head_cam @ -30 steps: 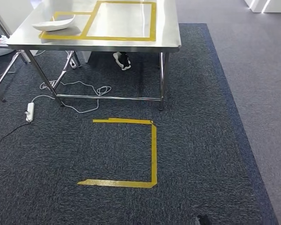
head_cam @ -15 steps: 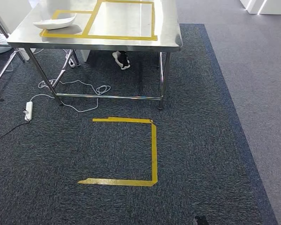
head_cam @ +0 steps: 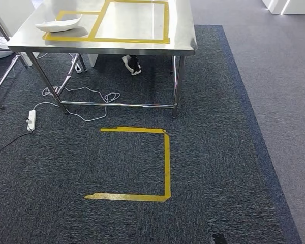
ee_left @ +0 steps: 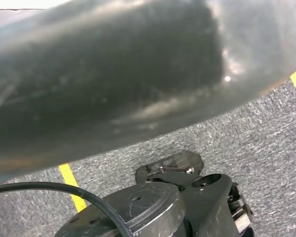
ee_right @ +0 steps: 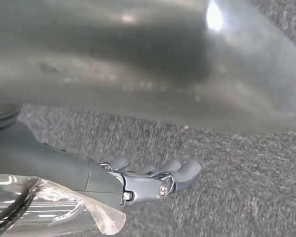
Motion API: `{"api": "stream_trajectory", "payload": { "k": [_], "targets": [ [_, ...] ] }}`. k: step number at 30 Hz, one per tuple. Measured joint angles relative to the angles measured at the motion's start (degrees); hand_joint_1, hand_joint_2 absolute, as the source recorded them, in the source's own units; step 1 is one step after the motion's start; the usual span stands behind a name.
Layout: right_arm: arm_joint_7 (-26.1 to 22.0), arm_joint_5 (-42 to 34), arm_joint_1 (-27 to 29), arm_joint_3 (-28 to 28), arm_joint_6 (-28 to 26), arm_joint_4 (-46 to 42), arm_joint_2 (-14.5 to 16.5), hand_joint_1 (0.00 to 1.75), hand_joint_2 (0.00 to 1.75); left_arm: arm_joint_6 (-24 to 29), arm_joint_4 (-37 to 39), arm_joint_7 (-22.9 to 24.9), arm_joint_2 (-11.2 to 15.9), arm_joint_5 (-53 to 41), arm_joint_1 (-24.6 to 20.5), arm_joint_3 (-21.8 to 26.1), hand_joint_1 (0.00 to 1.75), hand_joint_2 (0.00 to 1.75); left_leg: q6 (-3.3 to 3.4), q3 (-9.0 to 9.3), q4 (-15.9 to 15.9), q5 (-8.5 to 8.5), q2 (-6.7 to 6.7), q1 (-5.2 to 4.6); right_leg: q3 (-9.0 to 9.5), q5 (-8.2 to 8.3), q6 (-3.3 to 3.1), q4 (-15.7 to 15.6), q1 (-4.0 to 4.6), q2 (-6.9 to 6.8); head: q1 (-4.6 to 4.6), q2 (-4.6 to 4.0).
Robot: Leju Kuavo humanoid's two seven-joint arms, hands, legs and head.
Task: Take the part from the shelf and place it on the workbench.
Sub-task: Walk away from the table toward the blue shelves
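A white, shallow, dish-shaped part [head_cam: 59, 24] lies on the steel workbench [head_cam: 181, 35] at its far left, inside a small yellow-taped box. Beside it is a larger yellow-taped rectangle [head_cam: 166, 23] with bare steel inside. The bench stands ahead of me, across a stretch of carpet. In the right wrist view my right hand [ee_right: 146, 180] hangs over the carpet, its fingers [ee_right: 185, 169] slightly curled and holding nothing. A blurred grey curved surface [ee_right: 139, 64] lies close above the hand.
Yellow tape [head_cam: 167, 162] marks an open-sided square on the dark carpet before the bench. Under the bench are white cables [head_cam: 93, 96], a power strip [head_cam: 32, 121] and a person's shoe [head_cam: 132, 64]. To the right, the carpet gives way to lighter grey floor [head_cam: 281, 76].
The whole head picture has shifted a few pixels, so the camera has moved slightly. The bench, the white part and the floor tape keep their places relative to each other.
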Motion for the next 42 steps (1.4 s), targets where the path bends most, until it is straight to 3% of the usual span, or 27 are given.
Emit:
{"api": "stream_trajectory", "payload": {
  "k": [2,4,5,7,9,10,11,13,14,16,18,19,20,22,24,25,27,29,30,31,33,34,36,37,39,41,42],
  "targets": [
    [-0.07,0.95,-0.04,0.49,-0.83,0.00,0.00,0.00,0.00,-0.04,0.00,0.11,0.03,-0.03,-0.03,0.00,0.00,0.00,0.41,0.08,-0.23,0.25,0.05,-0.05,0.07,0.31,0.42,-0.34,-0.09,0.07,-0.03,0.00],
    [-0.18,1.44,-0.10,0.90,-1.25,0.00,-0.02,0.00,0.00,-0.04,0.00,0.13,0.00,-0.05,-0.13,0.00,0.00,0.00,0.99,0.48,-1.40,1.02,0.31,0.23,-0.35,-0.37,0.79,0.15,-0.01,-1.39,0.09,0.00],
    [-0.22,1.57,-0.19,1.02,-1.31,0.00,-0.03,0.00,0.00,-0.04,0.00,0.14,-0.03,-0.07,-0.14,0.00,0.00,0.00,1.18,0.61,-2.00,1.42,0.48,0.43,-1.17,-1.72,0.87,1.84,0.07,-2.61,0.22,0.00],
    [-0.25,1.71,-0.46,1.19,-1.23,0.00,-0.04,0.00,0.00,-0.08,0.02,0.15,-0.04,-0.11,0.04,0.00,0.00,0.00,1.29,0.47,-2.33,1.75,0.79,0.56,-4.14,-5.84,1.08,8.61,-0.06,-4.81,0.42,0.00],
    [-0.28,1.83,-0.52,1.36,-1.04,0.00,-0.04,0.00,0.00,-0.16,0.06,0.17,-0.04,-0.13,0.25,0.00,0.00,0.00,1.05,0.09,-2.18,1.84,0.94,0.64,-6.54,-8.28,1.51,14.74,-0.47,-5.38,0.38,0.00],
    [-0.29,1.89,-0.45,1.47,-0.96,0.00,-0.05,0.00,0.00,-0.20,0.08,0.18,-0.04,-0.14,0.32,0.00,0.00,0.00,0.82,-0.07,-2.08,1.88,0.84,0.75,-6.31,-7.98,1.75,15.02,-0.71,-5.43,0.39,0.00],
    [-0.30,1.94,-0.38,1.58,-0.92,0.00,-0.07,0.00,0.00,-0.23,0.09,0.19,-0.06,-0.15,0.35,0.00,0.00,0.00,0.47,-0.24,-1.90,1.88,0.59,0.95,-4.81,-6.69,1.99,12.85,-0.95,-5.36,0.38,0.00],
    [-0.30,1.98,-0.41,1.73,-0.91,0.00,-0.11,0.00,0.00,-0.28,0.09,0.20,-0.03,-0.17,0.32,0.00,0.00,0.00,-0.52,-0.65,-1.21,1.69,-0.10,1.33,-0.06,-4.07,2.51,5.12,-1.35,-3.96,0.44,0.00],
    [-0.32,1.98,-0.44,1.81,-0.88,0.00,-0.10,0.00,0.00,-0.28,0.09,0.21,0.01,-0.17,0.28,0.00,0.00,0.00,-1.08,-0.91,-0.78,1.53,-0.48,1.40,1.79,-3.50,2.40,2.21,-1.46,-3.24,0.42,0.00],
    [-0.35,1.99,-0.40,1.99,-0.76,0.00,-0.07,0.00,0.00,-0.29,0.09,0.27,0.08,-0.17,0.19,0.00,0.00,0.00,-2.03,-1.32,-0.32,1.50,-1.07,1.38,2.88,-3.79,1.65,0.62,-1.30,-2.54,0.33,0.00],
    [-0.34,2.00,-0.27,2.11,-0.65,0.00,-0.07,0.00,0.00,-0.30,0.12,0.34,0.07,-0.16,0.27,0.00,0.00,0.00,-2.68,-1.53,-0.15,1.68,-1.35,1.56,2.76,-3.49,0.45,0.92,-1.20,-3.63,0.25,0.00],
    [-0.33,2.00,-0.26,2.13,-0.63,0.00,-0.07,0.00,0.00,-0.32,0.15,0.38,0.06,-0.15,0.33,-0.01,0.00,0.00,-2.88,-1.85,0.51,1.22,-0.58,1.60,2.74,-3.36,-0.07,1.00,-1.11,-4.22,0.23,0.00],
    [-0.31,2.00,-0.27,2.14,-0.63,0.00,-0.07,0.00,0.00,-0.34,0.18,0.41,0.04,-0.13,0.34,-0.01,0.00,0.00,-2.99,-2.56,2.21,0.06,0.57,1.58,2.64,-3.20,-0.51,0.99,-1.02,-4.82,0.12,0.00],
    [-0.26,2.01,-0.14,2.16,-0.67,0.01,-0.07,0.00,0.00,-0.37,0.21,0.47,0.02,-0.07,0.20,-0.02,0.00,0.00,-3.00,-5.38,9.11,-4.06,2.96,1.46,2.45,-3.09,-1.01,0.97,-0.62,-6.25,-0.05,0.00],
    [-0.17,2.03,0.07,2.19,-0.69,0.02,-0.07,0.00,0.00,-0.39,0.22,0.48,0.01,-0.03,0.10,-0.02,0.00,0.00,-2.83,-7.99,16.02,-7.22,3.46,1.40,2.25,-3.09,-1.24,0.99,-0.13,-7.94,-0.08,0.00],
    [-0.14,2.04,0.09,2.20,-0.70,0.02,-0.07,0.00,0.00,-0.41,0.22,0.48,0.01,-0.02,0.16,-0.02,0.00,0.00,-2.60,-8.07,16.96,-7.28,3.53,1.31,2.18,-3.11,-1.31,0.99,0.07,-8.74,-0.08,0.00],
    [-0.12,2.03,-0.02,2.21,-0.72,0.02,-0.07,0.00,0.00,-0.44,0.22,0.48,0.02,-0.02,0.29,-0.02,0.00,0.00,-1.73,-5.10,12.44,-4.62,4.19,0.87,2.23,-3.13,-1.37,0.99,0.44,-10.19,-0.08,0.00],
    [-0.13,2.03,-0.15,2.21,-0.73,0.02,-0.04,0.00,0.00,-0.44,0.22,0.48,0.07,-0.02,0.21,-0.02,0.00,0.00,-0.54,-0.88,4.62,-1.98,6.89,-0.04,2.34,-3.22,-1.30,1.04,0.81,-11.56,-0.09,0.00],
    [-0.13,2.05,-0.18,2.21,-0.73,0.02,-0.03,0.00,0.00,-0.44,0.22,0.48,0.10,-0.02,0.07,-0.02,0.00,0.00,-0.14,0.29,2.13,-1.43,7.97,-0.42,2.34,-3.27,-1.17,1.08,0.98,-12.26,-0.06,0.00],
    [-0.13,2.08,-0.21,2.21,-0.72,0.02,-0.02,0.00,0.00,-0.45,0.22,0.48,0.11,-0.02,-0.03,-0.02,0.00,0.00,0.09,0.67,0.94,-1.38,8.52,-0.71,2.33,-3.30,-1.01,1.10,1.09,-12.99,-0.08,0.00],
    [-0.15,2.16,-0.35,2.22,-0.72,0.01,-0.02,0.00,0.00,-0.47,0.23,0.54,0.09,-0.01,0.07,-0.02,0.00,0.00,0.28,0.52,0.48,-1.12,7.34,-0.67,2.38,-3.39,-0.56,1.03,1.16,-14.24,-0.10,0.00],
    [-0.18,2.19,-0.46,2.23,-0.72,-0.01,-0.03,0.00,0.00,-0.50,0.23,0.58,0.08,0.01,0.24,-0.02,0.00,0.00,0.45,0.55,0.20,-0.88,6.69,-0.52,2.31,-3.74,-0.26,1.26,1.07,-13.63,-0.07,0.00],
    [-0.26,2.22,-0.53,2.24,-0.75,-0.01,-0.04,0.00,0.00,-0.60,0.24,0.79,0.05,0.20,0.32,-0.01,0.00,0.00,0.89,0.57,-0.34,-0.33,5.37,-0.17,0.81,-6.19,0.32,4.59,0.76,-10.11,0.16,0.00],
    [-0.27,2.24,-0.44,2.24,-0.76,-0.01,-0.04,0.00,0.00,-0.68,0.24,0.94,0.03,0.33,0.24,-0.01,0.00,0.00,1.06,0.38,-0.38,-0.21,4.66,-0.15,-0.66,-8.06,0.54,7.94,0.57,-7.96,0.29,0.00],
    [-0.23,2.27,-0.07,2.25,-0.76,0.01,-0.04,0.00,0.00,-0.84,0.24,1.20,-0.04,0.49,0.05,0.00,0.00,0.00,1.26,0.06,-0.36,-0.03,3.00,-0.18,-3.98,-11.04,0.81,15.04,0.40,-6.17,0.37,0.00],
    [-0.20,2.33,0.10,2.25,-0.76,0.02,-0.04,0.00,0.00,-0.99,0.24,1.30,-0.06,0.57,0.12,0.00,0.00,0.00,1.23,0.00,-0.27,0.07,1.31,-0.21,-4.44,-9.91,0.94,15.74,0.37,-5.85,0.36,0.00],
    [-0.20,2.37,0.05,2.25,-0.77,0.02,-0.04,0.00,0.00,-1.06,0.24,1.32,-0.06,0.63,0.18,0.01,0.00,0.00,1.17,0.06,-0.20,0.07,0.50,-0.21,-3.02,-7.76,0.90,12.69,0.31,-5.51,0.35,0.00]
  ]
}}
